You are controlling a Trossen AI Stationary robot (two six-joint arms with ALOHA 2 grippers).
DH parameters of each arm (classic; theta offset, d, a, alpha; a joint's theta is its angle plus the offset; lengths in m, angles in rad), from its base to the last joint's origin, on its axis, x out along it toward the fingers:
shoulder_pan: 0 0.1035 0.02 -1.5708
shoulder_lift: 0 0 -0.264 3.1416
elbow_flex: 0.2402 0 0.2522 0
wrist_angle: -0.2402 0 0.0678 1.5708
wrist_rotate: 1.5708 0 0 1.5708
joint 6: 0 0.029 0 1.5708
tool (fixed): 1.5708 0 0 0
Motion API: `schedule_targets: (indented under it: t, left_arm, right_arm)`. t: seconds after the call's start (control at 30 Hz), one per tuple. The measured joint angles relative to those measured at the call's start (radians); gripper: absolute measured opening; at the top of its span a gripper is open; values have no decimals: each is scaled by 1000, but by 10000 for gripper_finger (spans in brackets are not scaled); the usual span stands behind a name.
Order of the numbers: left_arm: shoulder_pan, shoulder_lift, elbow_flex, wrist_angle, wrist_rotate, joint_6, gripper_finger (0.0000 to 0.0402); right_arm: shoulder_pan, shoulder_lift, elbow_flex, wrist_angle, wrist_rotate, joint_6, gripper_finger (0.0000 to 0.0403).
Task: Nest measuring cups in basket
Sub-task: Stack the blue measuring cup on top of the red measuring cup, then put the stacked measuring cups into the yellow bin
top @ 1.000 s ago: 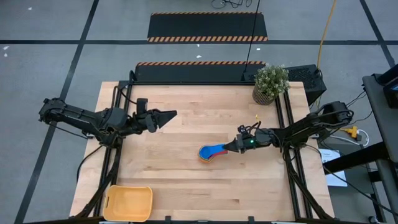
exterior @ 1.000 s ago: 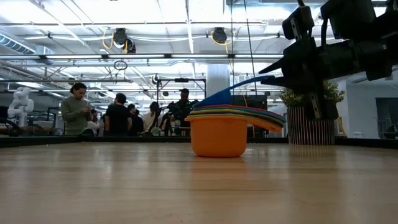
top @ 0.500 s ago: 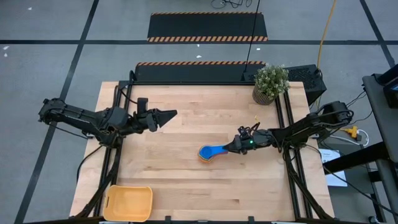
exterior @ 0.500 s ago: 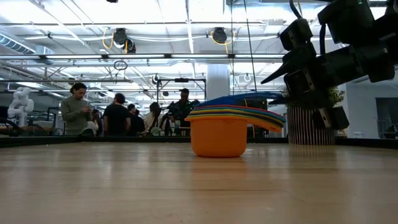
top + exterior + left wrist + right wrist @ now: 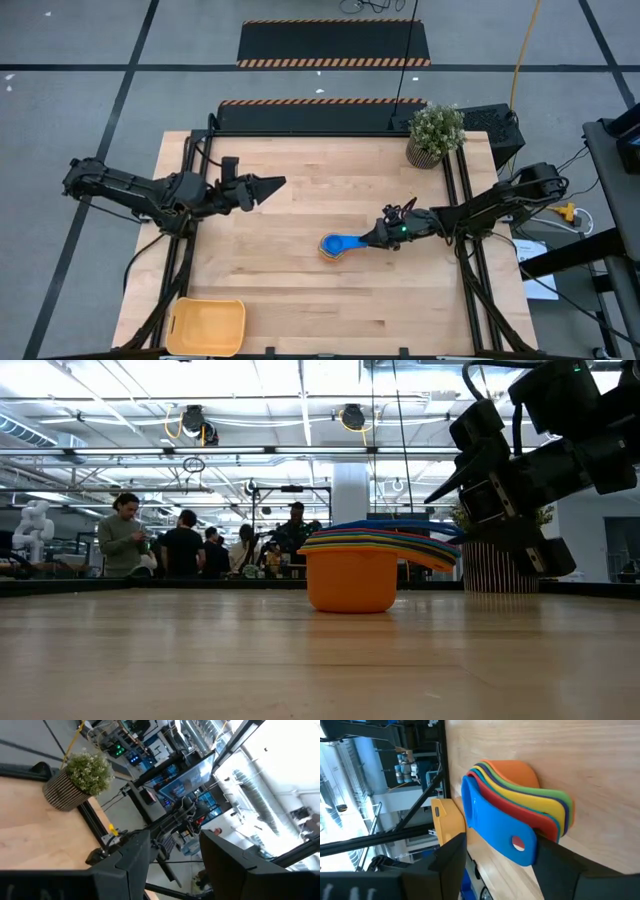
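Observation:
The measuring cups (image 5: 334,245) sit nested in one stack near the table's middle, resting on the orange cup's base (image 5: 352,582). The blue cup (image 5: 487,815) lies on top. Their handles fan out toward the table's right edge. My right gripper (image 5: 376,237) is open and comes in from the right. Its fingers stand on either side of the blue cup's handle (image 5: 519,845) without holding it. My left gripper (image 5: 272,186) hangs open and empty above the table's far left part. The yellow-orange basket (image 5: 207,326) sits at the near left corner.
A potted plant (image 5: 435,135) stands at the far right corner. Bare wood (image 5: 300,300) lies between the stack and the basket. In the low view, several people (image 5: 190,545) stand in the room beyond the far edge.
My right gripper has opened and let go of the blue cup's handle, tipping its fingers a little downward. The blue cup, which stood tilted with its handle raised, has settled level into the stack.

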Motion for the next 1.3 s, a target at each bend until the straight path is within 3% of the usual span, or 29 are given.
schedule_targets:
  t: [0.17, 0.4, 0.57, 0.9, 1.3]
  left_arm:
    - [0, 71, 96, -10, 37, 101, 174]
    - [25, 246, 333, -241, 140, 187, 174]
    - [54, 347, 444, -312, 218, 199, 174]
    - [91, 393, 479, -317, 263, 179, 174]
    - [65, 393, 479, -314, 264, 168, 175]
  right_arm:
    - [0, 0, 0, 0, 0, 0, 211]
    - [-16, -2, 0, 8, 1, -10, 222]
    - [-21, -8, 0, 10, 1, -19, 224]
    - [-21, -40, 0, -10, -39, -10, 224]
    - [-21, -197, -1, -246, -53, -44, 224]
